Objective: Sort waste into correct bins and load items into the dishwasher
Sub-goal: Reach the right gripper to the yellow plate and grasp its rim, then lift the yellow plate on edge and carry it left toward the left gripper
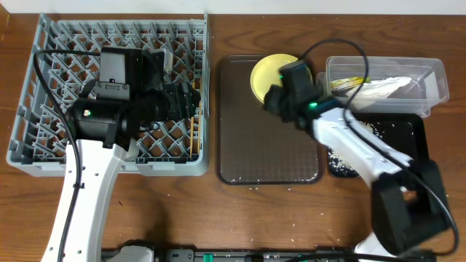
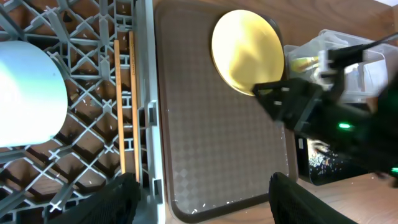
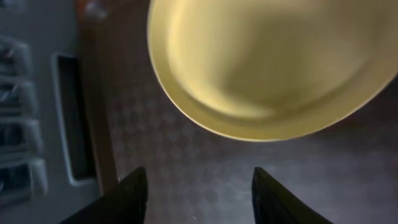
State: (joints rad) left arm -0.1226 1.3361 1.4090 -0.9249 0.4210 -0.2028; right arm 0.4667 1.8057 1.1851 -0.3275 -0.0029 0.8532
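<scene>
Two arms share the table as I watch from my remote console. The left gripper (image 2: pixel 205 208) hangs with its fingers spread wide and nothing between them, above the right edge of the large square grey plastic dish rack (image 1: pixel 29 149) and the neighbouring dark brown rectangular serving tray (image 1: pixel 269 145). The right gripper (image 3: pixel 199 199) reaches in from the other side, its jaws moderately apart and empty. Its fingertips are over the brown tray, just short of the round yellow plate (image 1: pixel 263 73), which lies flat on the tray's far end. In the rack, two thin wooden chopsticks (image 2: pixel 124 106) lie side by side along the right wall, and a pale rounded bowl (image 2: pixel 25 93) sits among the pegs deeper inside. I cannot tell whether that bowl is upright or upturned. Right of the brown tray, the clear rectangular plastic tub (image 1: pixel 433 76) holds a green-yellow snack wrapper (image 1: pixel 346 84) and crumpled white paper (image 1: pixel 393 87). Just in front of the tub, the shallow glossy black tray (image 1: pixel 408 149) carries whitish rice-like crumbs (image 1: pixel 339 159).
</scene>
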